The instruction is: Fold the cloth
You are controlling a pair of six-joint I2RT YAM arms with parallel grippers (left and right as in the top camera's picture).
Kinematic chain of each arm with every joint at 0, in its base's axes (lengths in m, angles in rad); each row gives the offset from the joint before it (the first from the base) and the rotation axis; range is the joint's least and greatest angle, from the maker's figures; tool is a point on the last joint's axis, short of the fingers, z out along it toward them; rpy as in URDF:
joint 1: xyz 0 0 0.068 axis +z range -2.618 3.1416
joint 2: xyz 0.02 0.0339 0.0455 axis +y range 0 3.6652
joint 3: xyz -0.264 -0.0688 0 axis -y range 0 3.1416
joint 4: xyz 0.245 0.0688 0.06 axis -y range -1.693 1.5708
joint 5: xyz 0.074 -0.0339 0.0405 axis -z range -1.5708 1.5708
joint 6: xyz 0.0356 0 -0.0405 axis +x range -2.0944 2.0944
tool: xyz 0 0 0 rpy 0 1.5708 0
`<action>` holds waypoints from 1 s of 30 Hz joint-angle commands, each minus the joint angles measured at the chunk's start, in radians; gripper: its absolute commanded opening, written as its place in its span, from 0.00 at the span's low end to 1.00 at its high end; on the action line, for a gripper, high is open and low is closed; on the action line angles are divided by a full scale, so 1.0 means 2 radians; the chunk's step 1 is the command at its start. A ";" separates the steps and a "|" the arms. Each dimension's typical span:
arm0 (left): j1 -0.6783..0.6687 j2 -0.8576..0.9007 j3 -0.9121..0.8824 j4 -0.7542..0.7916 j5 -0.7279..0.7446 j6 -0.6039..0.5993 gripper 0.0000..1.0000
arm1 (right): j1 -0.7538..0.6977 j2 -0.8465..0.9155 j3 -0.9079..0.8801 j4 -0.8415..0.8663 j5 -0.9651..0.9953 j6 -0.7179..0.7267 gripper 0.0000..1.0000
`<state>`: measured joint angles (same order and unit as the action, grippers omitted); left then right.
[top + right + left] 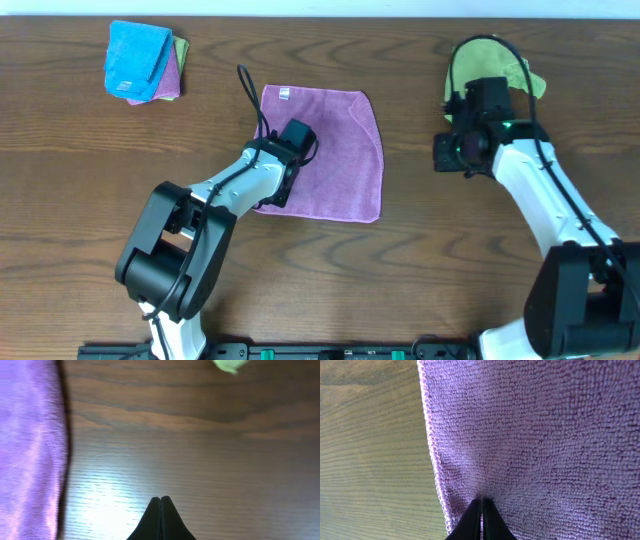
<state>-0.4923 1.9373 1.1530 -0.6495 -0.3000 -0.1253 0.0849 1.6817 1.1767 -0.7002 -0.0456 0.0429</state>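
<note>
The lilac cloth [340, 150] lies spread flat on the wooden table, its small white tag [283, 95] at the far edge. My left gripper [276, 196] is down on the cloth's near-left part, just inside its stitched left edge [434, 460]. Its jaws are shut with a sliver of cloth [545, 435] pinched between the fingertips [472, 520], and the pile puckers toward them. My right gripper [445, 152] hovers over bare wood to the right of the cloth, shut on nothing [161, 499]. The cloth's right edge [30, 445] shows at the left of the right wrist view.
A lime-green cloth [522, 78] lies at the back right, partly under my right arm; a scrap of it [229, 365] shows in the right wrist view. A folded blue cloth [135, 58] tops a small stack at the back left.
</note>
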 commanded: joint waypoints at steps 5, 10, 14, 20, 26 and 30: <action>-0.002 0.015 -0.005 -0.024 0.107 -0.035 0.06 | 0.012 -0.005 0.001 0.060 -0.107 -0.007 0.02; -0.002 0.015 -0.005 -0.023 0.129 -0.051 0.06 | 0.042 0.031 0.001 0.168 -0.148 -0.003 0.02; -0.002 0.015 -0.005 -0.018 0.129 -0.054 0.06 | 0.063 0.074 0.003 0.251 -0.148 0.040 0.01; -0.002 0.015 -0.005 -0.013 0.150 -0.054 0.06 | 0.079 0.172 0.072 0.267 -0.210 0.068 0.01; -0.002 0.015 -0.005 -0.013 0.150 -0.054 0.06 | 0.093 0.211 0.143 0.263 -0.211 0.068 0.01; -0.002 0.015 -0.005 -0.013 0.150 -0.054 0.06 | 0.096 0.229 0.176 0.258 -0.212 0.069 0.01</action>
<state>-0.4870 1.9221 1.1675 -0.6777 -0.1074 -0.2138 0.2661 2.1132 1.4830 -0.1810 -0.4469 0.1623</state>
